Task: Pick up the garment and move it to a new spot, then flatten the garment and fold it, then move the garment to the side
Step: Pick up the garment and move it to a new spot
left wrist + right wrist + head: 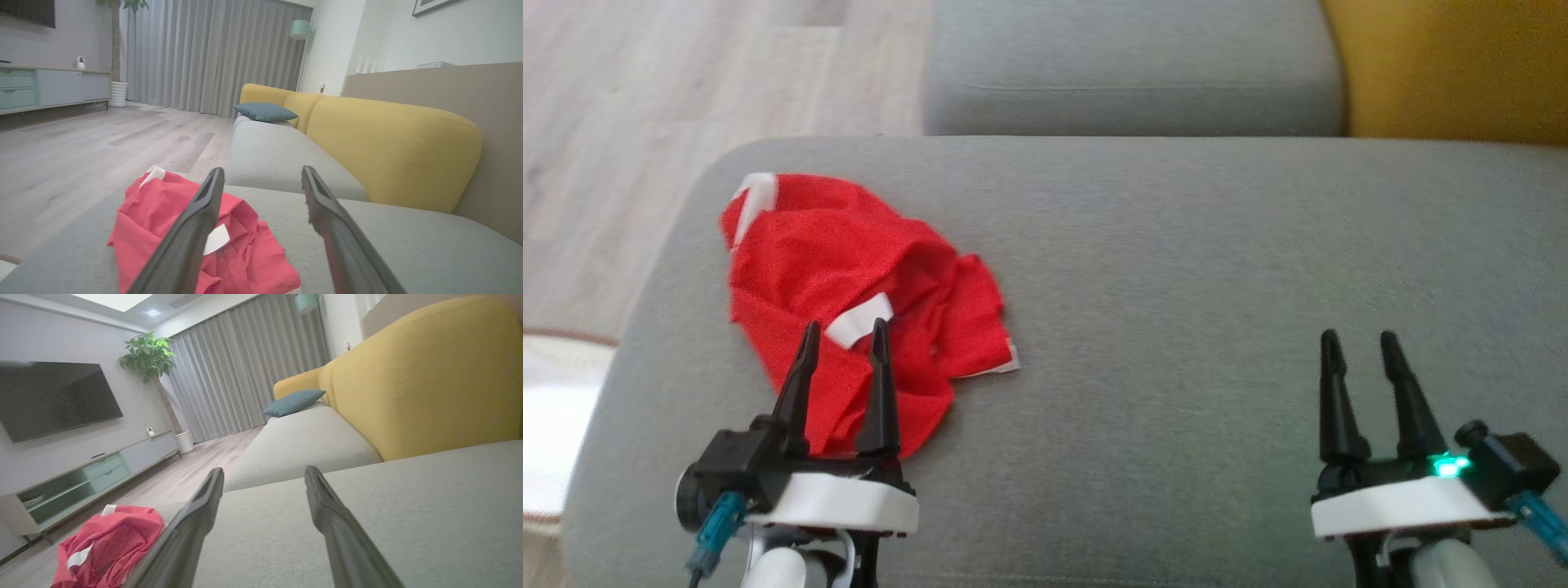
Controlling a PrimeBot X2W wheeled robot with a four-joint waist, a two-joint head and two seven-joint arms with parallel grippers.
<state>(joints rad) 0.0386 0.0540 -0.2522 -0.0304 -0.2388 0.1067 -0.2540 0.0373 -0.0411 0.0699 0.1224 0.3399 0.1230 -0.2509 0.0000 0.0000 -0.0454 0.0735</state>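
Red garment (849, 269), white-trimmed, lies crumpled on the grey sofa seat (1217, 269), toward the seat's left end. Left hand (844, 331) is above the garment's near side, fingers spread, gripping nothing. Right hand (1359, 336) is over the seat's bare right part, well apart from the garment, likewise spread and empty.

Garment (849, 294): heaped on the left part of the near sofa seat (1217, 286), close to its left edge.
Left hand (845, 327): just before the garment's near side.
Right hand (1359, 336): over the seat's right part, well apart from the garment.
Second seat (1131, 73): behind the near one.
Backrest (1445, 65): right of the second seat.
Pillow (265, 111): farther back on the sofa, against the backrest.
Floor (686, 98): left of both seats.
Cabinet (81, 473): across the floor, under the television (53, 398).
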